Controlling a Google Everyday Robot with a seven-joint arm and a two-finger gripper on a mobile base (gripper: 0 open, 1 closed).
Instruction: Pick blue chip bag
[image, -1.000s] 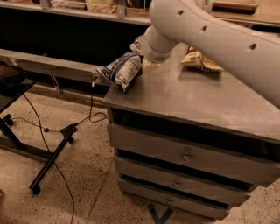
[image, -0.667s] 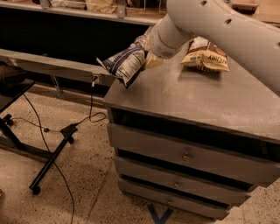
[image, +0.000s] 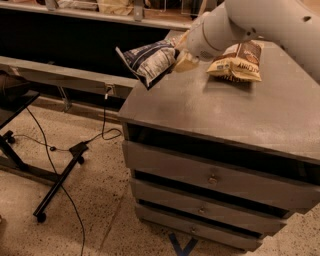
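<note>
Pinching the blue chip bag at its right end, the hand is positioned over the desk's left rear corner. The bag is tilted, projecting past the left edge. A tan chip bag lies near the rear edge.

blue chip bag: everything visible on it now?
The blue chip bag is crinkled dark navy film with a white panel of small print facing the camera. It hangs tilted over a corner of the cabinet top, free end past the edge, and looks raised off it. The gripper is shut on its other end; nothing else touches it.
</note>
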